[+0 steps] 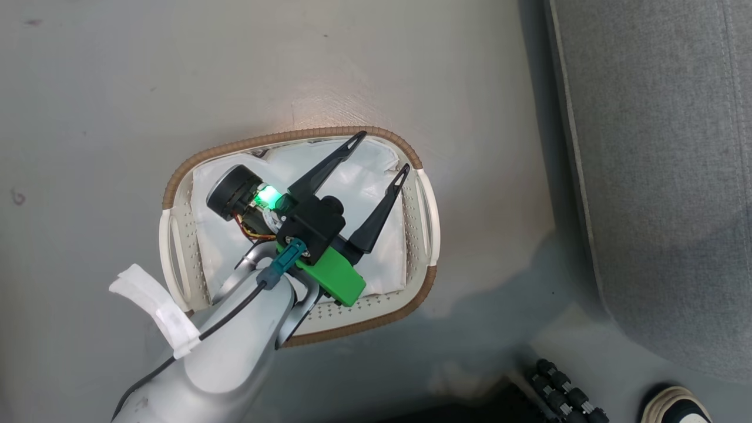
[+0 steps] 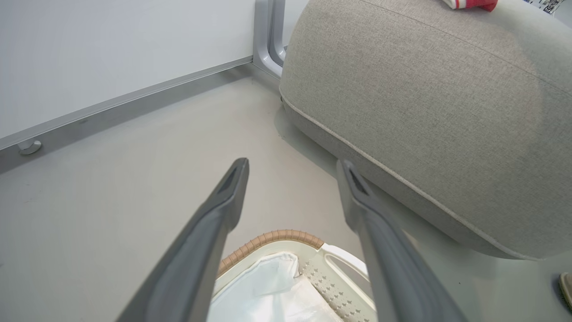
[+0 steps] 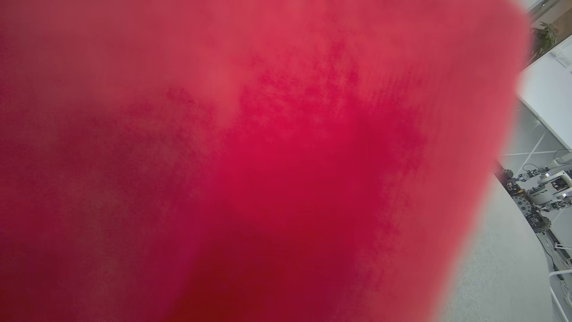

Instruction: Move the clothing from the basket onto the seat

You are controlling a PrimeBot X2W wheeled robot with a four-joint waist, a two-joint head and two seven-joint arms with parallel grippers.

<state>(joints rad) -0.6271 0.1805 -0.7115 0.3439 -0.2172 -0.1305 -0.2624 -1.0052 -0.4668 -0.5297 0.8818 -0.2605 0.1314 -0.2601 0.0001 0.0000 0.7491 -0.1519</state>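
Observation:
The basket (image 1: 235, 150) stands on the floor, its white liner (image 1: 217, 252) bare. My left gripper (image 1: 383, 153) hangs open above it, fingers spread and pointing toward the far rim (image 2: 272, 236); nothing lies between them (image 2: 292, 164). The grey seat (image 1: 664, 176) rises to the right of the basket (image 2: 424, 112). Red clothing (image 3: 268, 179) hangs blurred right against the right wrist camera and hides the right gripper's fingers, which are shut on it. A red and white bit of the clothing (image 2: 469, 4) shows atop the seat's far edge. Grey seat fabric (image 3: 500, 277) lies below the cloth.
A shoe (image 1: 675, 405) and a row of black rollers (image 1: 564, 393) sit at the lower right near the seat. A white wall with a metal baseboard (image 2: 111, 105) and a metal leg (image 2: 268, 36) stand beyond the basket. Other machines (image 3: 540, 192) stand in the room behind.

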